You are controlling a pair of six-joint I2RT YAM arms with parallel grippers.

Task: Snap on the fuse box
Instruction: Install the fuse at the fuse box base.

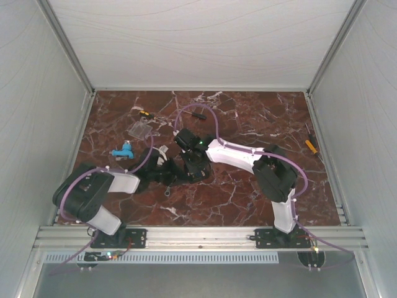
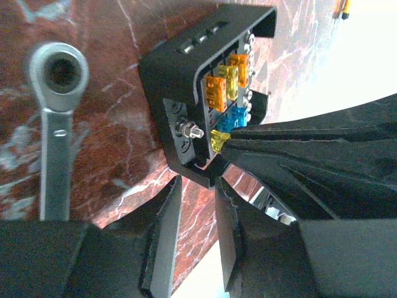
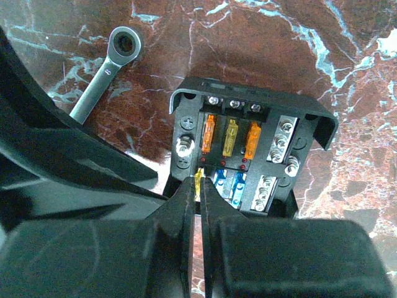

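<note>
The fuse box (image 3: 267,133) sits mid-way across the red marble bench (image 1: 248,192), open face up, where the two arms' tips meet. Orange fuses (image 3: 252,139) stand in its upper row and blue fuses (image 3: 238,186) in the lower. The right gripper (image 3: 200,192) has its jaws closed tight on a yellow fuse (image 2: 217,140) at the lower row's left end. The left gripper (image 2: 197,188) has its jaws narrow, holding nothing. A ratchet wrench (image 3: 104,77) lies flat just beside the box. A clear cover (image 1: 141,130) lies well apart, farther back.
</note>
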